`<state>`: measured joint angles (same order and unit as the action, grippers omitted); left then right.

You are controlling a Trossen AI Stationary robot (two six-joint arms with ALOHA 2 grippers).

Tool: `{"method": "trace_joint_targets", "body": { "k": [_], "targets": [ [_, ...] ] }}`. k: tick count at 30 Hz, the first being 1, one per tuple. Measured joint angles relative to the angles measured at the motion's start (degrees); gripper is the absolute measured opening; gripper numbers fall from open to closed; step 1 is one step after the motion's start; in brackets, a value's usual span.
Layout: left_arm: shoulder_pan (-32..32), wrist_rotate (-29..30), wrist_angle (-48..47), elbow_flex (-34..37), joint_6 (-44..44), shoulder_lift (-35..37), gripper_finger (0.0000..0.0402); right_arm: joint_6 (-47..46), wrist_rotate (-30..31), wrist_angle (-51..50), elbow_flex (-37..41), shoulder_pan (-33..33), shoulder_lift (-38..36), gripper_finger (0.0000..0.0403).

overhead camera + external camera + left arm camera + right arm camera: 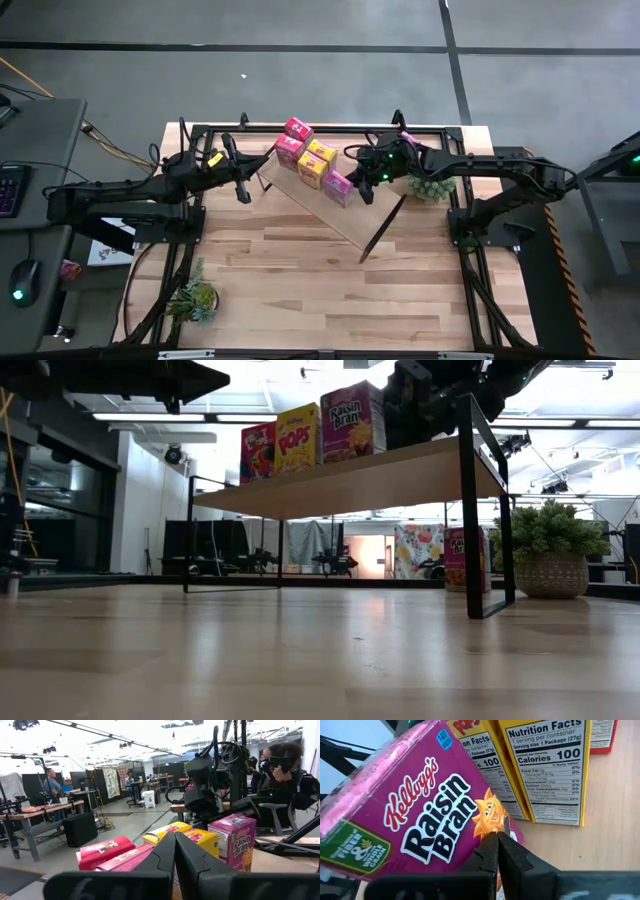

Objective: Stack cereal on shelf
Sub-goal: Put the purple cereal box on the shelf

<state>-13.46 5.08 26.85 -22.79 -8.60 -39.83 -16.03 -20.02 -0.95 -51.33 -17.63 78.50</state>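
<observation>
The shelf (330,205) lies with its long axis diagonal near the far edge of the surface (330,290), carrying upright cereal boxes (315,165), while the left gripper (241,190) and right gripper (367,192) both have fingers pressed together.

**Print on the cereal boxes**

The magenta box (415,815) reads "Kellogg's Raisin Bran" — with a green badge saying "FIBER & WHOLE GRAIN" and a blue "140" tab. Beside it, a yellow box (547,770) carries "Nutrition Facts", "1 serving per container", "Calories 100". On the shelf (380,475), the yellow front (297,438) says "POPS" — the neighbouring magenta one (350,420) "RAISIN BRAN". The red box's (257,452) lettering says "Loops".
</observation>
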Motion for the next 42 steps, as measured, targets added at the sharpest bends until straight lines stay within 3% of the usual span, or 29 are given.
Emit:
{"method": "trace_joint_targets", "body": {
  "k": [4, 10, 18, 21, 25, 32, 35, 38, 42],
  "targets": [
    [0.01, 0.00, 0.00, 0.00, 0.00, 0.00, 0.0000, 1.17, 2.77, 0.00, 0.00, 0.00, 0.00, 0.0000],
    [0.01, 0.00, -0.26, 0.00, 0.00, 0.00, 0.0000, 5.55, 13.37, -2.13, 0.00, -3.36, -1.79, 0.0000],
    [0.01, 0.00, -0.50, 0.00, -0.09, 0.00, 0.0000, 2.71, 33.40, -16.52, -0.02, -10.01, -10.62, 0.0000],
    [0.01, 0.00, -0.44, 0.00, -0.20, -0.01, 0.0000, -0.16, 35.69, -21.26, -0.02, -12.78, -10.98, 0.0011],
    [-0.01, 0.02, 0.04, 0.00, -0.05, 0.00, 0.0000, -0.50, 35.73, -24.66, -0.02, -17.47, -10.46, 0.0069],
    [-0.01, 0.02, -0.04, 0.00, -0.68, -0.02, 0.0001, 1.96, 33.00, -25.83, -0.02, -24.92, -10.51, 0.0241],
    [0.01, 0.02, -0.02, 0.00, -0.98, -0.01, 0.0001, 2.92, 28.41, -27.09, -0.02, -27.32, -10.33, 0.0297],
    [0.00, 0.02, 0.01, 0.00, -1.03, -0.01, 0.0001, 4.84, 26.39, -28.22, -0.02, -28.61, -9.85, 0.0326],
    [-0.01, 0.02, 0.02, 0.00, -1.05, -0.02, 0.0001, 7.70, 26.99, -29.27, -0.02, -29.39, -7.84, 0.0334]
  ]
}}
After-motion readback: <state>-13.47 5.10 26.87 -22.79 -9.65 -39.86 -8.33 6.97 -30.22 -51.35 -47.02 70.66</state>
